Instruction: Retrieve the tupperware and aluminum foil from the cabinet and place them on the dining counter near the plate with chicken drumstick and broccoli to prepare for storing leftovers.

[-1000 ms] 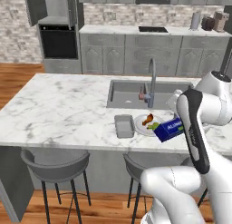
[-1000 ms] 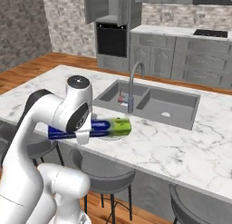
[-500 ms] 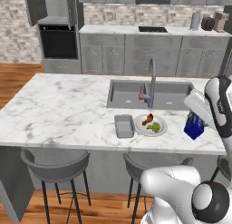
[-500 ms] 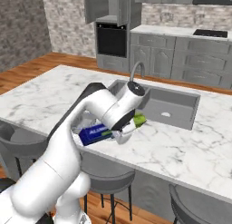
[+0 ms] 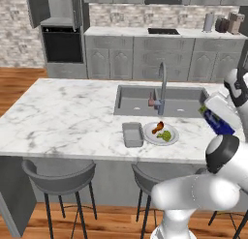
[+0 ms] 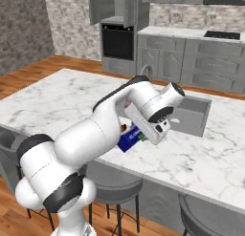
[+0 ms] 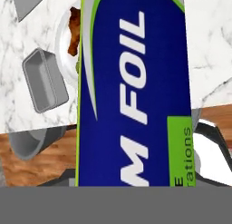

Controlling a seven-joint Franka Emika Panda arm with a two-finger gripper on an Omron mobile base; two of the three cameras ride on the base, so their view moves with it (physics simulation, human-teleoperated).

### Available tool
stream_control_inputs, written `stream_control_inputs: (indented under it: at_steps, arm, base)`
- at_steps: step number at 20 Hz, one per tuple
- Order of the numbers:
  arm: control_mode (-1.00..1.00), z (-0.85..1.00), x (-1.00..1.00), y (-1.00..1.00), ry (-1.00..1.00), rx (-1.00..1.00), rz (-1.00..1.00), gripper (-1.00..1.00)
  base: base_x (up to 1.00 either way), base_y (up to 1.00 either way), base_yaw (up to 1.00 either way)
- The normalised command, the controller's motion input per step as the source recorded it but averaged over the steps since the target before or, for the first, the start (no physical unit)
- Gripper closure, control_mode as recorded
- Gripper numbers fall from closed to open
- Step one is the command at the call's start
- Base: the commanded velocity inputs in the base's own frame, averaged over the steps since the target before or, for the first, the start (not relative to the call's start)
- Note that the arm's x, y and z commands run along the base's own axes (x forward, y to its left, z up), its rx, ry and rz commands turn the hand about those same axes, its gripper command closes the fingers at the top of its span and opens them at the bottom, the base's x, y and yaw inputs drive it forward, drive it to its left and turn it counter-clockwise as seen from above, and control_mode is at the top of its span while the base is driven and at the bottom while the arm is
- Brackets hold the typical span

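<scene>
My gripper is shut on the blue aluminum foil box, holding it in the air just right of the plate near the counter's front edge. On the plate lie a chicken drumstick and broccoli. The grey tupperware rests on the counter touching the plate's left side. In the right base view the foil box sticks out below the hand. The hand view has the foil box across its middle, hiding the fingertips, with the tupperware and drumstick at left.
A sink with a tall faucet lies just behind the plate. Bar stools stand under the marble counter's front edge. Grey cabinets and an oven line the back wall.
The arm has swung further right with the foil box, carrying it from over the plate to the plate's right side and higher up.
</scene>
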Motion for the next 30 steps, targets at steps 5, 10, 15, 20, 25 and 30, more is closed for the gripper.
stream_control_inputs:
  at_steps: [5,10,15,20,25,30]
  arm:
    - [-1.00,-0.46,0.46,-0.02,0.00,-0.03,0.29,1.00]
    - [-1.00,-0.64,0.49,0.00,-0.01,-0.03,0.28,1.00]
    - [-1.00,-0.68,0.47,0.00,0.00,0.00,0.14,1.00]
    - [-1.00,-0.57,0.58,0.00,0.00,0.00,0.00,1.00]
    - [-1.00,-0.40,0.61,-0.05,-0.03,0.00,-0.05,1.00]
    - [-1.00,-0.42,0.56,-0.01,-0.07,0.00,-0.11,1.00]
  base:
    - [0.00,0.00,0.00]
    - [0.00,0.00,0.00]
    - [0.00,0.00,0.00]
    - [0.00,0.00,0.00]
    - [0.00,0.00,0.00]
    - [0.00,0.00,0.00]
